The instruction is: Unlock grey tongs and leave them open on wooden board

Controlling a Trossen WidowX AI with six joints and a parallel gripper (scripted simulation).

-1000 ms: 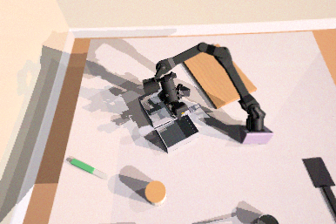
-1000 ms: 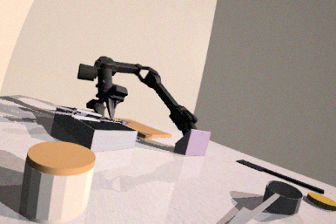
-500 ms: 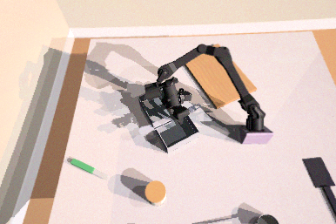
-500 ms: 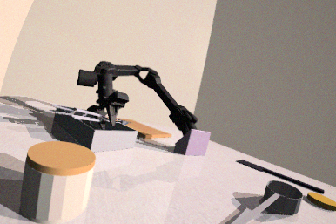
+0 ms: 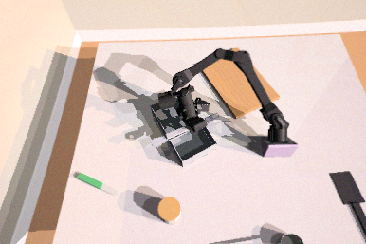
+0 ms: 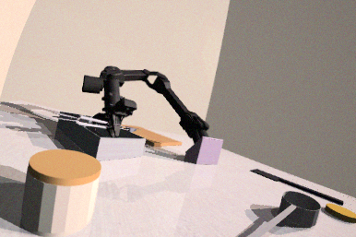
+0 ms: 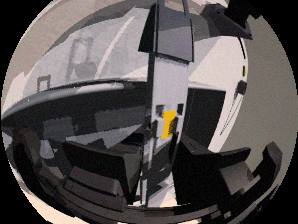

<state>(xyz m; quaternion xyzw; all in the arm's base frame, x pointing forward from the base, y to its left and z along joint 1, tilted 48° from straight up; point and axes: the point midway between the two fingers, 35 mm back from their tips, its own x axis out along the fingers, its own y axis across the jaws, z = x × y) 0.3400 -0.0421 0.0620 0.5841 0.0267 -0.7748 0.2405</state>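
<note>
The grey tongs [image 5: 177, 134] [image 6: 83, 119] [image 7: 170, 82] lie across the roasting tin [image 5: 199, 156] [image 6: 122, 148]. Their arms look close together, and a small yellow piece shows on them in the wrist view. My gripper [image 6: 113, 132] [image 7: 157, 127] points down over the tin, its fingers close in on both sides of the tongs, and it looks shut on them. The tongs still look level at the tin's rim. The fingertips are hidden in the top view. The wooden board [image 5: 232, 93] [image 6: 157, 137] lies flat beside the tin, towards the back wall.
The arm's pale purple base [image 5: 281, 150] [image 6: 210, 150] stands right of the tin. A jar with an orange lid [image 5: 169, 208] [image 6: 65, 167], a green pen [image 5: 89, 180], a dark pan [image 6: 300, 209] and a black spatula [image 5: 347, 187] [image 6: 300, 188] stand or lie farther off.
</note>
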